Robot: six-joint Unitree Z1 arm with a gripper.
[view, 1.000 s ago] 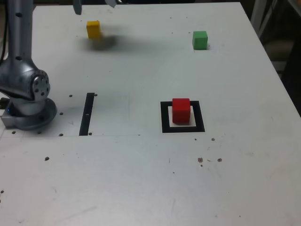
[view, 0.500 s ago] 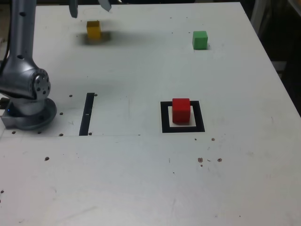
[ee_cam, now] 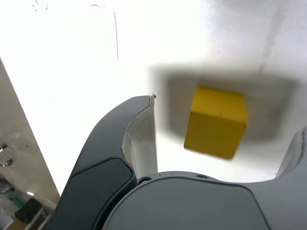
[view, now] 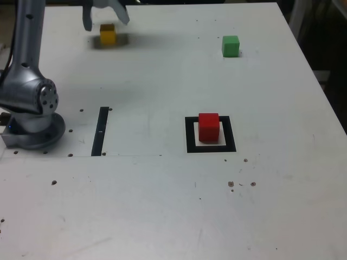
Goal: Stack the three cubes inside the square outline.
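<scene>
**Jaws wide over the yellow cube**

Going by the exterior view, from its left: my pincer [view: 105, 16] hangs spread wide at the far edge of the table [view: 162, 206], one finger on each side of the yellow cube [view: 107, 33], touching neither. Nearer sits the thin black strip [view: 100, 131]. Further right, the red cube [view: 209, 127] rests inside the square outline [view: 211, 134]. The green cube [view: 230, 46] stands far right, alone.

No readable text, labels, brands or numbers appear on anything here
</scene>
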